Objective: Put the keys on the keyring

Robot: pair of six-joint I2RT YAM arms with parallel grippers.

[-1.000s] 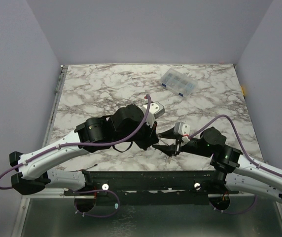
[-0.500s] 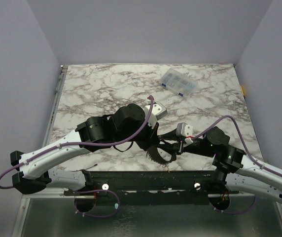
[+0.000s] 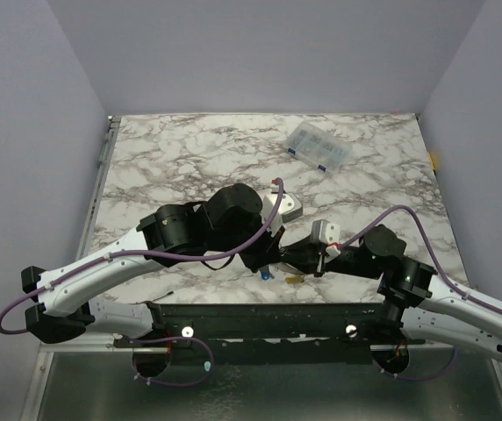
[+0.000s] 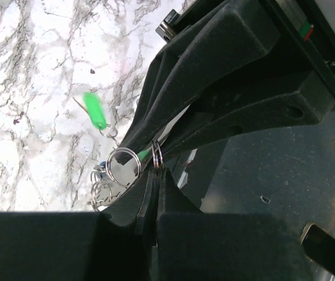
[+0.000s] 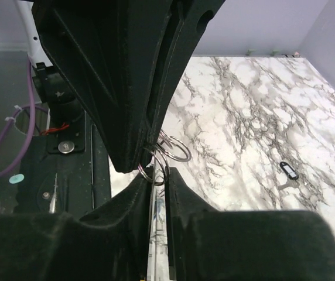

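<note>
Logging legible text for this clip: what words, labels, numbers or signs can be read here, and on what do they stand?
No text can be read in any view.
Black oval tag: its pale insert is too small to read.
Green tag: blurred, no lettering can be made out.
Clear compartment box: too small to tell whether it bears a label.

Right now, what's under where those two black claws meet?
Metal rings hang there, a blue key and a yellow-orange key showing by them. The left claw and right claw cover anything else.

One green key (image 4: 94,110), one blue key (image 3: 267,275), one yellow key (image 3: 296,281), one black-rimmed tag (image 5: 289,170), one clear box (image 3: 319,147)
</note>
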